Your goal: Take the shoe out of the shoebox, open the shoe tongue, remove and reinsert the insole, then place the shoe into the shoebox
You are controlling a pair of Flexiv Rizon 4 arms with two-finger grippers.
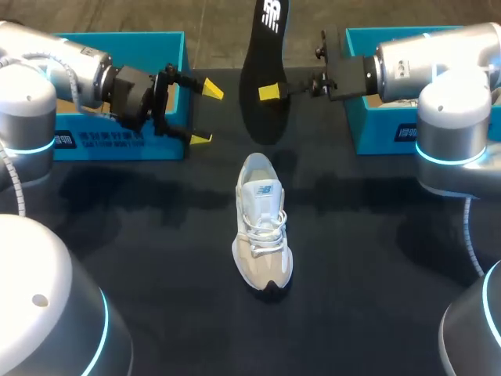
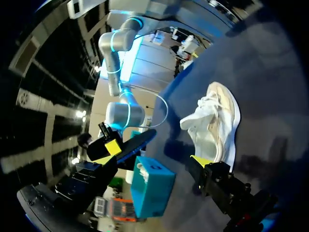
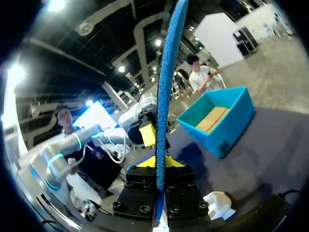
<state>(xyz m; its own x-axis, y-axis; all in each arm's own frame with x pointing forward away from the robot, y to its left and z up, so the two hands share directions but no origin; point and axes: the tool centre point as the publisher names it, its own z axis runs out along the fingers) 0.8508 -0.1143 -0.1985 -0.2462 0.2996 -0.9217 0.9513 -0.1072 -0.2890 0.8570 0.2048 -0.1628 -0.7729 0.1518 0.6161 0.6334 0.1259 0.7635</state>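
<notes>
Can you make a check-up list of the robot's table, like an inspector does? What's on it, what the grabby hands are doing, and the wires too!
Surface: black table, with the shoe standing in its middle.
Job's things: white shoe, laced, outside the boxes; black insole held up in the air beyond the shoe; teal left shoebox and teal right shoebox at the far corners.
Clutter: nothing seen.
Grippers: left gripper open, holding nothing; right gripper shut on the insole.
Cables: a grey cable hangs by the right arm, and another by the left.
Surroundings: nothing seen reaching over the table.
</notes>
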